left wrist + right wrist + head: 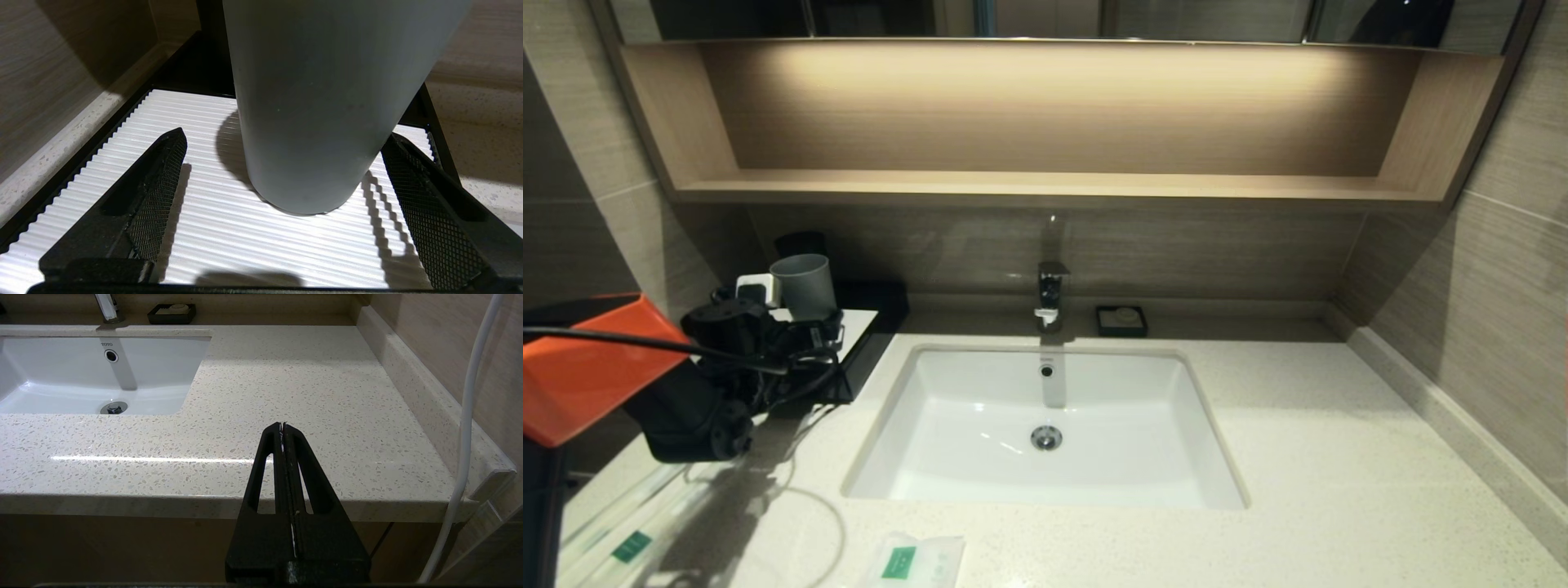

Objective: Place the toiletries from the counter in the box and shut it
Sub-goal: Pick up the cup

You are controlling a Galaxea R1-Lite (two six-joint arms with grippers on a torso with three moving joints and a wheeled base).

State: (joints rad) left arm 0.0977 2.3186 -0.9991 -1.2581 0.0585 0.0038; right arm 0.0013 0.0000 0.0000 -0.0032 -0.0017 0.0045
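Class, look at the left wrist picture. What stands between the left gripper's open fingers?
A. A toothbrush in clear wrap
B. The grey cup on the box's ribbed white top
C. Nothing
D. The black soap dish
B: the grey cup stands on the box between the open fingers of the left gripper, apparently untouched.

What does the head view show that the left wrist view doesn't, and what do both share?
Only the head view: the white sink, the tap, the soap dish, the sachet and the wrapped toothbrushes lying on the counter's near edge.
Only the left wrist view: the ribbed top panel, with the open left end effector straddling the cup's base.
Both: the grey cup standing on the box.
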